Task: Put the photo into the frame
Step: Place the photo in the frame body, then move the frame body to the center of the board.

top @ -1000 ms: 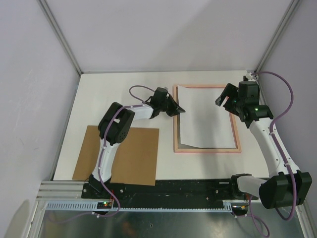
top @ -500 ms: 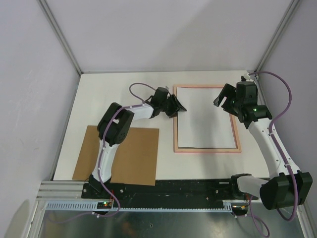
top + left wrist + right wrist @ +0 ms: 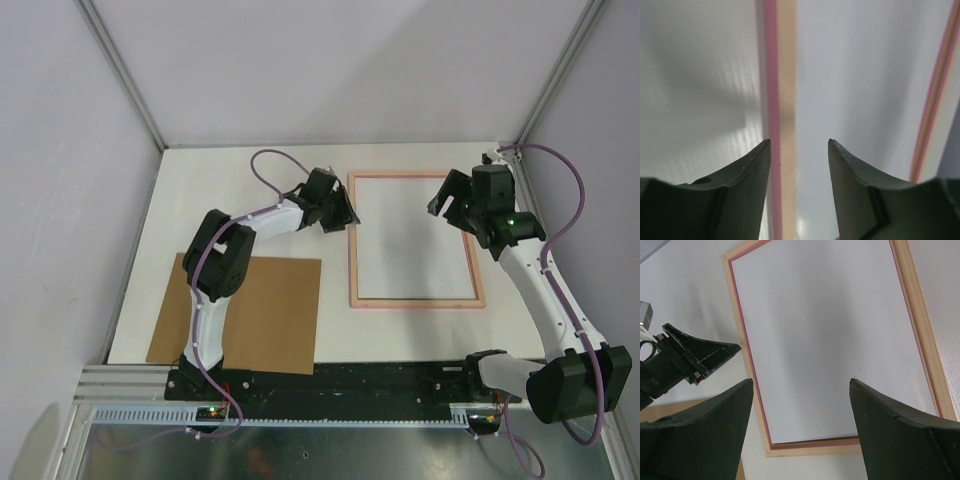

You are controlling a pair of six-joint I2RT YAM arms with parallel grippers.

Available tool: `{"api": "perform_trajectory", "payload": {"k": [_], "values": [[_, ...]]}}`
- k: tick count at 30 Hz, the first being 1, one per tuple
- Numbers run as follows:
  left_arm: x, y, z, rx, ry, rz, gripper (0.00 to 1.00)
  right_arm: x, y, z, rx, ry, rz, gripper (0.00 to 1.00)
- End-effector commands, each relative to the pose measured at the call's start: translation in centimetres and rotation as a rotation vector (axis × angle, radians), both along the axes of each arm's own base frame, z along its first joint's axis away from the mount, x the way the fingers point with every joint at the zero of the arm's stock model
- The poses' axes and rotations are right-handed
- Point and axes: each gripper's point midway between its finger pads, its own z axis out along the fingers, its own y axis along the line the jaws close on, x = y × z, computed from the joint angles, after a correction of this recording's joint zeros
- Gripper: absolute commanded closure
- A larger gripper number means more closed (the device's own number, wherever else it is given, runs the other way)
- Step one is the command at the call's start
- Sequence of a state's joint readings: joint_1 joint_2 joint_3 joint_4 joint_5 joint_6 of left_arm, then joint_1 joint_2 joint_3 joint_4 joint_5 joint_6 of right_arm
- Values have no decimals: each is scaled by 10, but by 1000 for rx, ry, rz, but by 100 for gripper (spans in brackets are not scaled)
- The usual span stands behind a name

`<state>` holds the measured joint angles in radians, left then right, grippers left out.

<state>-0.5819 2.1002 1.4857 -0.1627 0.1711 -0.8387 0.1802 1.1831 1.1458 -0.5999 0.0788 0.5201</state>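
The frame [image 3: 415,301] lies back-up on the white table, peach wood with a pink inner lip. The photo [image 3: 412,238] rests flat inside it, blank white back facing up. My left gripper [image 3: 348,212] hovers at the frame's left rail near the top corner, open and holding nothing. In the left wrist view the rail [image 3: 785,75] runs between the fingertips of the left gripper [image 3: 799,145], with the photo [image 3: 860,75] to its right. My right gripper [image 3: 445,205] hangs open above the photo's upper right. In the right wrist view the right gripper [image 3: 801,382] looks down on the photo [image 3: 830,330] and the frame [image 3: 920,330].
A plain brown backing board [image 3: 270,320] lies at the near left, partly under the left arm. Grey walls close in the table at the back and both sides. The left gripper's fingers [image 3: 695,357] show at the left of the right wrist view.
The photo, skewed and overlapping the frame's top rail a second ago, now lies flat inside the frame. My left gripper has opened, let go of its corner, and drawn back slightly.
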Motion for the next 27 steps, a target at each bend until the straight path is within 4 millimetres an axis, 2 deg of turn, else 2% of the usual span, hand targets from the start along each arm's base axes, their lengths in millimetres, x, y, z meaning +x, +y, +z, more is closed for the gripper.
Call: {"api": "perform_trajectory", "payload": {"k": [1, 8, 17, 21, 27], "values": [[9, 21, 24, 121, -86, 0, 48, 3, -1, 13, 0, -50, -17, 18], [1, 22, 6, 213, -76, -45, 57, 5, 5, 10, 2, -43, 0, 18], [-13, 12, -2, 244, -65, -109, 61, 7, 19, 1, -6, -21, 36, 18], [-19, 10, -9, 261, -51, -118, 64, 5, 34, -2, -6, -16, 70, 19], [-32, -8, -15, 246, -36, -173, 66, 0, 57, -13, -19, 1, 118, 19]]}}
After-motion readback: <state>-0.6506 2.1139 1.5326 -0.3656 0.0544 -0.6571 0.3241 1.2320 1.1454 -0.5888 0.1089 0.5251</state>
